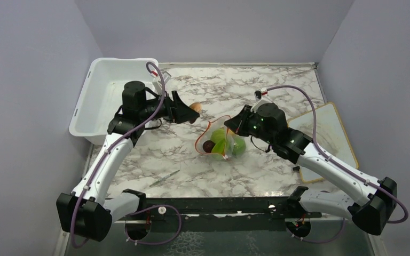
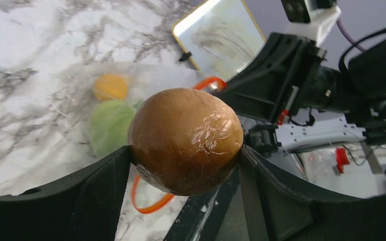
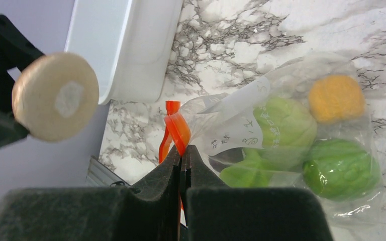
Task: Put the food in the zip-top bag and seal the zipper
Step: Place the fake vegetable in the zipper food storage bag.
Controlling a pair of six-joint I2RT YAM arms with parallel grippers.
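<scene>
Zip-top bag [image 1: 229,152]: rests on the marble table [image 1: 155,154], centre of the top view, nearest the arm bases.
Food inside: a dark red piece [image 1: 208,145], a pale green cabbage ball [image 3: 284,125], a green fruit [image 3: 342,168] and an orange piece [image 3: 335,98], the dark red one close to the open mouth.
Zipper [image 1: 202,136]: an orange-red loop standing open, lifted at its upper right end.
Right gripper [image 1: 230,124]: jaws pressed together on the zipper strip, holding that edge of the mouth up.
Left gripper [image 1: 192,112]: clamped on a glossy brown piece [image 2: 186,140], just up and left of the mouth, above the table.
White tub [image 1: 112,96]: upper left, beyond both grippers.
Risk: the mouth is held at one point only, so its free lip may sag; released off-centre, the round brown piece could strike the rim and roll away over the marble.
Risk: its glossy skin may slip in the jaws early.
Pointing: the mouth seems to face the upper left, toward the held piece.
Long axis: the zipper runs lower left to upper right in the top view.
</scene>
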